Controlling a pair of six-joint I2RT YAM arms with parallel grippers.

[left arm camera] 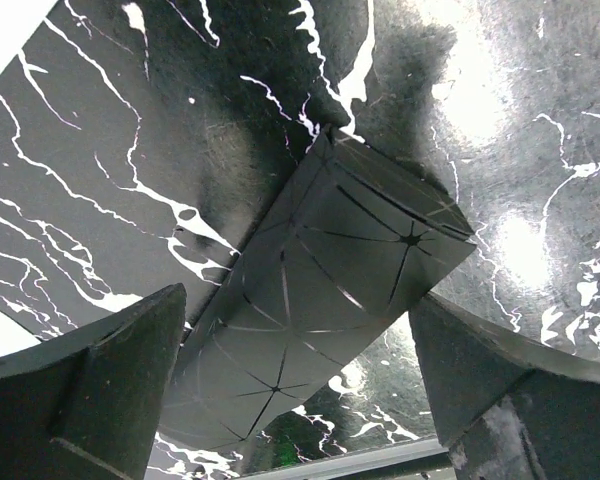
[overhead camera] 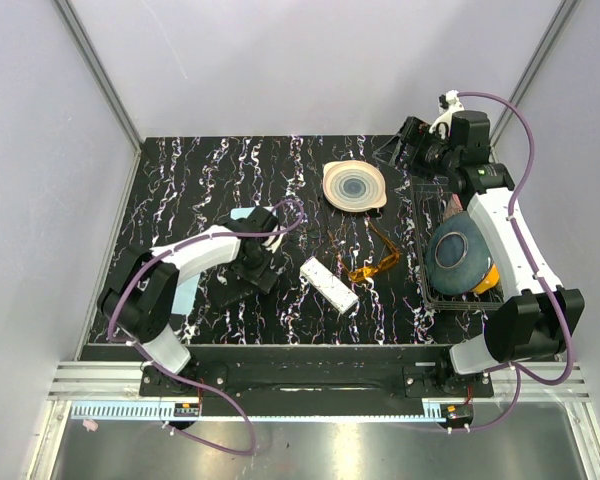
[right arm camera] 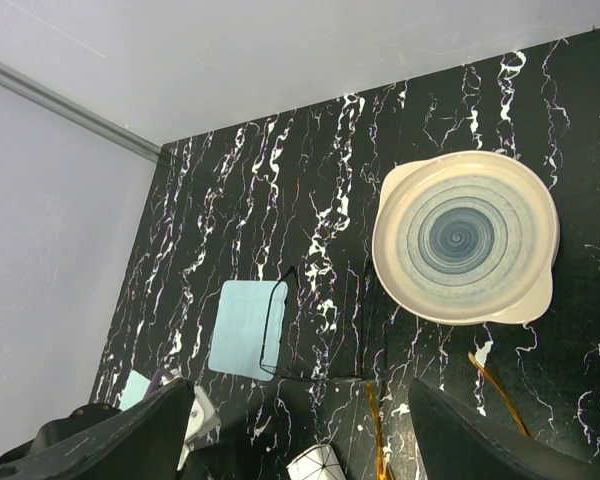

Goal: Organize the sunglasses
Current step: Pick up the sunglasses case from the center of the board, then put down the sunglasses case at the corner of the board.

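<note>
My left pincer (left arm camera: 295, 305) hung wide open astride the flat black rectangular case (left arm camera: 340, 250), gripping nothing. The amber-lensed sunglasses (overhead camera: 372, 265) lay beyond the white oblong box (overhead camera: 328, 283); a skewed squeeze might skid the case.

Black, white-veined table (overhead camera: 180, 190). Flat black case (left arm camera: 320, 290) lies directly under left tool (overhead camera: 255, 265). White box (overhead camera: 329, 284) just right of that tool, amber sunglasses (overhead camera: 368, 270) just past the box. Cream plate (overhead camera: 355, 187) near right tool (overhead camera: 408, 142), to its left. Wire rack (overhead camera: 422, 270) on that tool's near side.
</note>
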